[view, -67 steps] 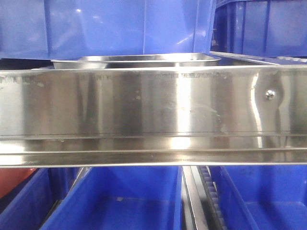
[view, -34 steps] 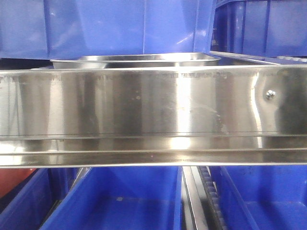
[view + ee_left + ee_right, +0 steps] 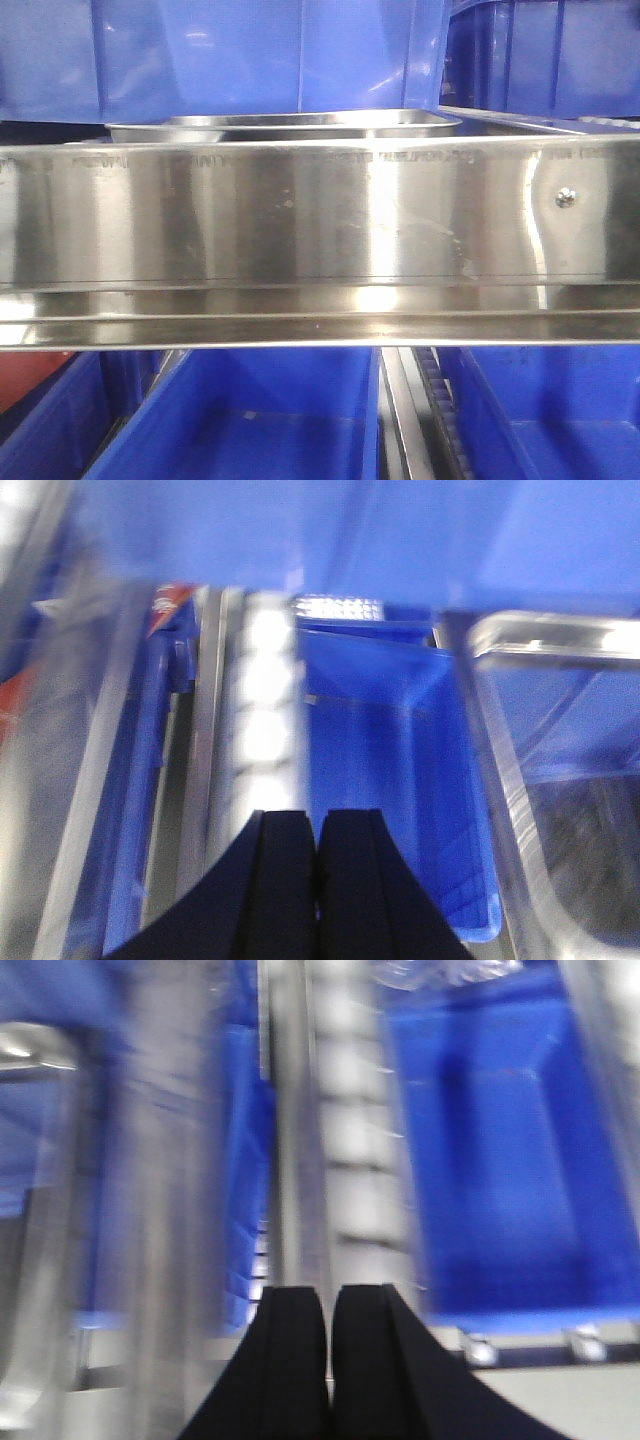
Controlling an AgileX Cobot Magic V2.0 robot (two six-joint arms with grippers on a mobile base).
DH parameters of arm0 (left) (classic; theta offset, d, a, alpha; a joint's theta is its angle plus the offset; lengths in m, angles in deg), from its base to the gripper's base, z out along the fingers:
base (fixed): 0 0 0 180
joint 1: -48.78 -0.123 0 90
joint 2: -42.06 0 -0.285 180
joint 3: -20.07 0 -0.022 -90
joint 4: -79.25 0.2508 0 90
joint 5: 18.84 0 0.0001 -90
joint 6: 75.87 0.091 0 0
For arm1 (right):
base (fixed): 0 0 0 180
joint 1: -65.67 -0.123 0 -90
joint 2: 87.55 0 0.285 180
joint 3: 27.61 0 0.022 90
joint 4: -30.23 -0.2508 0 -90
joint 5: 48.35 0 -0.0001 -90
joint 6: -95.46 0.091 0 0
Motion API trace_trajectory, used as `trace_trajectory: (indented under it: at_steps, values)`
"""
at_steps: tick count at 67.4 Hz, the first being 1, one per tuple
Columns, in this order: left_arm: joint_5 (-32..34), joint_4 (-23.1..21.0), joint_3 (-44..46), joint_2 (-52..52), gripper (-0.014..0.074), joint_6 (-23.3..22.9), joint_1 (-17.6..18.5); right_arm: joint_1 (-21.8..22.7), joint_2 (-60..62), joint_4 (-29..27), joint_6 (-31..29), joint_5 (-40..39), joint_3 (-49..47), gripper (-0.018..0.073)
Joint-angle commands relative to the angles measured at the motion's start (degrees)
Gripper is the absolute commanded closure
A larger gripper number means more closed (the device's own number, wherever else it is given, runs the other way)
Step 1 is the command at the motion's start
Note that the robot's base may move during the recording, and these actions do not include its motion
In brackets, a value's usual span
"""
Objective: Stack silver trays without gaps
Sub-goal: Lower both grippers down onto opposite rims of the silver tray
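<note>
A silver tray (image 3: 290, 125) sits on the shelf behind the steel rail; only its rim and upper wall show in the front view. A second rim edge (image 3: 510, 120) lies to its right. In the left wrist view a silver tray (image 3: 560, 780) fills the right side. My left gripper (image 3: 317, 815) is shut and empty, over a roller track and a blue bin. In the right wrist view a tray's rounded corner (image 3: 30, 1210) shows blurred at the left. My right gripper (image 3: 330, 1290) is shut and empty above a roller track. Neither gripper shows in the front view.
A long steel shelf rail (image 3: 320, 215) with a screw (image 3: 566, 197) spans the front view. Blue bins stand above (image 3: 250, 55) and below (image 3: 260, 420). A blue bin (image 3: 390, 770) lies left of the tray; another blue bin (image 3: 500, 1160) lies right of the track.
The front view has shifted very slightly; reflections on the rail have changed. The tray has not moved.
</note>
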State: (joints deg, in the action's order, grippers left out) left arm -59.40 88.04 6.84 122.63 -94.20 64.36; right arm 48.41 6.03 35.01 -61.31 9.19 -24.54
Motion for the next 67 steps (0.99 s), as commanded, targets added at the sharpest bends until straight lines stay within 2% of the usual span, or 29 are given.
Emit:
trace_trajectory:
  at_steps: [1, 5, 14, 23, 38, 51, 67]
  values:
    - [-2.9, 6.0, 5.2, 4.3, 0.0612, -8.0, 4.5, -3.3, -3.9, 1.6, 2.6, 1.4, -4.7, 0.0575]
    - [-5.7, 7.1, 9.1, 7.8, 0.0612, -10.6, 6.2, -4.6, -7.0, 1.6, 4.2, 3.4, -7.8, 0.0575]
    - [-11.0, 6.7, 16.8, 14.7, 0.0612, -10.7, 8.9, -6.3, -12.4, 1.6, 5.8, 4.5, -13.1, 0.0575]
    - [-15.1, 6.2, 22.1, 19.9, 0.0612, -10.7, 9.5, -7.3, -16.7, 1.6, 7.6, 5.8, -15.5, 0.0575]
    - [-16.5, 2.7, 22.5, 22.9, 0.0612, -10.7, 9.5, -8.6, -20.3, 1.3, 7.9, 6.3, -15.7, 0.0575]
    - [-16.9, 3.2, 22.4, 23.5, 0.0612, -10.6, 9.5, -8.6, -21.0, -1.1, 7.9, 4.8, -15.7, 0.0575]
    - [-17.1, 3.3, 22.4, 23.7, 0.0612, -10.6, 9.5, -8.6, -21.0, -1.3, 7.9, 4.4, -16.4, 0.0575]
